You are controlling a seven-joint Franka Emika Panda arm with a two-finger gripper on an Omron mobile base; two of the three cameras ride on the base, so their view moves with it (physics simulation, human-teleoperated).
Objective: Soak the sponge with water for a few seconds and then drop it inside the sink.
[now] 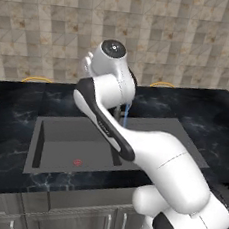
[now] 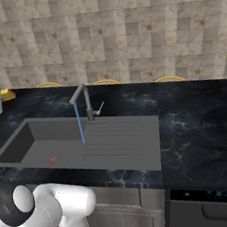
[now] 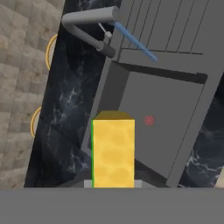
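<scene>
In the hand view, the sponge, a yellow block with a green left edge, stands upright between the jaws of my gripper, which is shut on it. It hangs over the back left part of the sink, a dark grey basin with a red spot on its floor. The water runs as a thin blue stream from the tap, well away from the sponge. The stream falls beside the basin in the right base view. My arm hides the hand in the left base view.
Black marbled countertop surrounds the sink, with a tiled wall behind. A ribbed drainboard lies right of the tap. Yellow rings sit along the counter's back edge. A dark appliance sits below at the right.
</scene>
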